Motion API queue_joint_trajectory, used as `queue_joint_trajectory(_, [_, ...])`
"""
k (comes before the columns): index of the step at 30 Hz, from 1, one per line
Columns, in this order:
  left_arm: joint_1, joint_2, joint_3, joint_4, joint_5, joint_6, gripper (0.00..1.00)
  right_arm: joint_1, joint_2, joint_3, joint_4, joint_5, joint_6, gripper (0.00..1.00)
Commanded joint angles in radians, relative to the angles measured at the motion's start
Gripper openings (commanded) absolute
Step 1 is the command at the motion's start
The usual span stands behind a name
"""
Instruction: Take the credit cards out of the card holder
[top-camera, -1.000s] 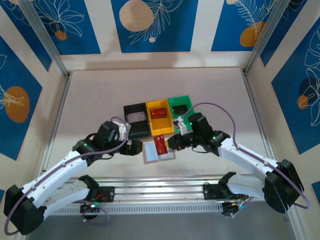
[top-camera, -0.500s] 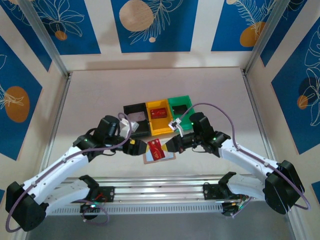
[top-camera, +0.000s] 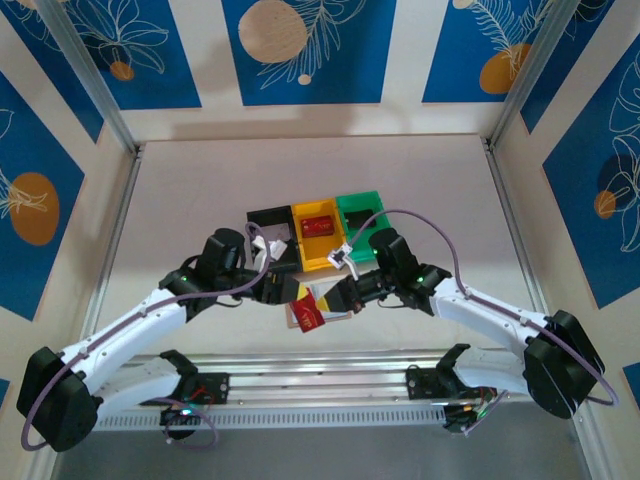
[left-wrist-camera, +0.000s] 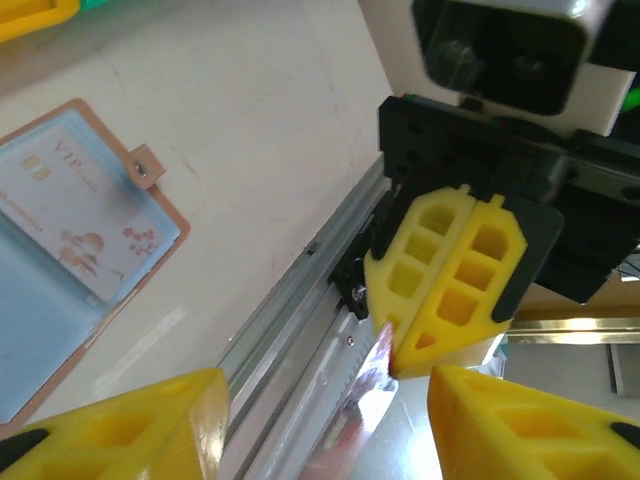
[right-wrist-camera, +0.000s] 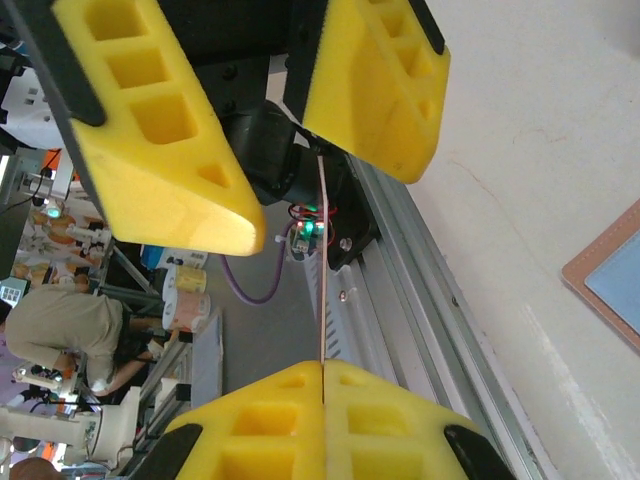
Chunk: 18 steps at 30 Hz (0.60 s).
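- Looking down in the top external view, the card holder (top-camera: 326, 304) lies open on the table at 6 o'clock from the yellow bin (top-camera: 318, 262), which sits between a black bin (top-camera: 268, 218) and a green bin (top-camera: 360, 205).
- A second red card (top-camera: 317, 226) lies in the yellow bin.
- The left gripper (top-camera: 288, 291) and right gripper (top-camera: 338, 297) meet over the holder, with the red credit card (top-camera: 308, 308) between them.
- In the left wrist view, the right gripper (left-wrist-camera: 410, 355) sits at 3 o'clock with its yellow pads pressed together on the red credit card (left-wrist-camera: 372, 385), seen nearly edge-on.
- The left gripper (left-wrist-camera: 325, 425) shows at 6 o'clock, its fingers (left-wrist-camera: 130, 430) set apart.
- The card holder (left-wrist-camera: 40, 335) lies flat at 9 o'clock with a pale card (left-wrist-camera: 80, 230) in its pocket.
- In the right wrist view, the right gripper (right-wrist-camera: 322, 385) at 6 o'clock pinches the red credit card (right-wrist-camera: 322, 270), a thin upright line.
- At 12 o'clock the left gripper (right-wrist-camera: 332, 190) straddles the card's far end, jaws about half apart.
- A corner of the card holder (right-wrist-camera: 615, 280) lies on the table at 3 o'clock.
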Motion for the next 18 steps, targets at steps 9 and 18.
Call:
queue_joint_trajectory(9, [0.009, -0.007, -0.061, 0.142, 0.097, -0.074, 0.33, 0.020, 0.034, 0.030, 0.049, -0.020, 0.016, 0.00])
queue_joint_trajectory(18, [0.009, -0.015, -0.075, 0.167, 0.119, -0.088, 0.21, 0.026, 0.065, 0.040, 0.063, -0.010, 0.026, 0.00])
